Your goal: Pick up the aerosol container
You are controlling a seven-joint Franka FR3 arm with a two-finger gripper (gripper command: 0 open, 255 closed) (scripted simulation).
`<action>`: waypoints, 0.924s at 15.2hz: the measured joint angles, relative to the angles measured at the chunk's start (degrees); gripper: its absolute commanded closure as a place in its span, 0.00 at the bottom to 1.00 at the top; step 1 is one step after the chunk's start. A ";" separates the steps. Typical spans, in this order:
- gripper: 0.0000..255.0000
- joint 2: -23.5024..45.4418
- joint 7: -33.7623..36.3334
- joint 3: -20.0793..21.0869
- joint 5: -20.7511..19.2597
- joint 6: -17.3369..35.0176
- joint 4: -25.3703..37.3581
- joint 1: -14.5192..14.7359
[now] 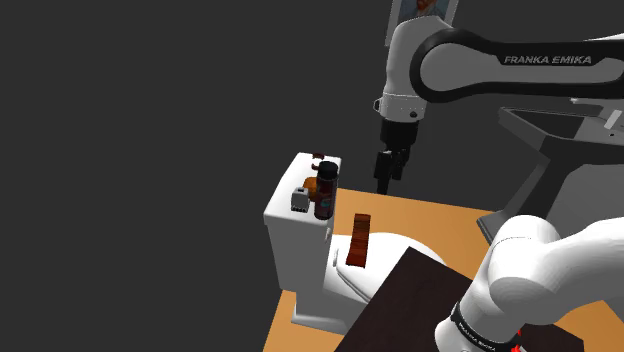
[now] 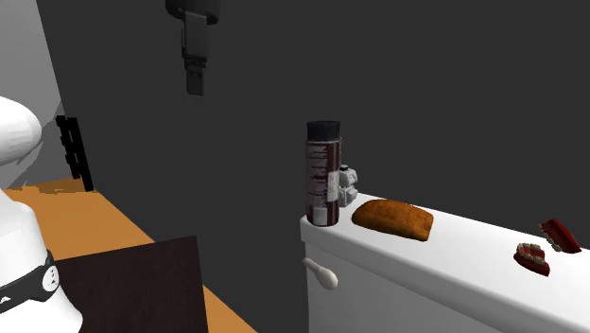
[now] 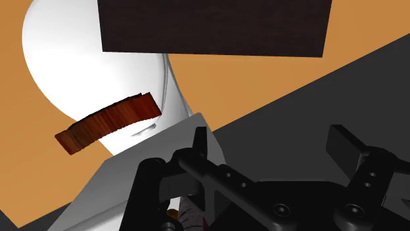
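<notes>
The white arm (image 1: 470, 60) enters from the upper right of the shoulder view. The white toilet (image 1: 300, 260) stands at lower centre of that view. The gripper (image 1: 383, 183) hangs up and right of the tank, fingers spread, nothing between them. The dark aerosol container (image 1: 324, 190) stands upright on the tank lid at frame centre, apart from the gripper and near a brown loaf-shaped item (image 2: 393, 218).
</notes>
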 measured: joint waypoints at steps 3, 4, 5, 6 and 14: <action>0.00 2.77 -1.42 -0.63 -0.60 1.90 1.27 0.00; 0.00 4.48 -2.29 -0.92 -0.89 3.29 1.90 0.07; 0.00 6.03 -3.38 -1.38 -1.28 4.73 2.34 0.07; 0.00 8.04 -4.35 -1.71 -1.56 6.27 3.16 0.16; 0.00 23.96 -13.02 -4.80 -2.98 15.42 13.04 0.69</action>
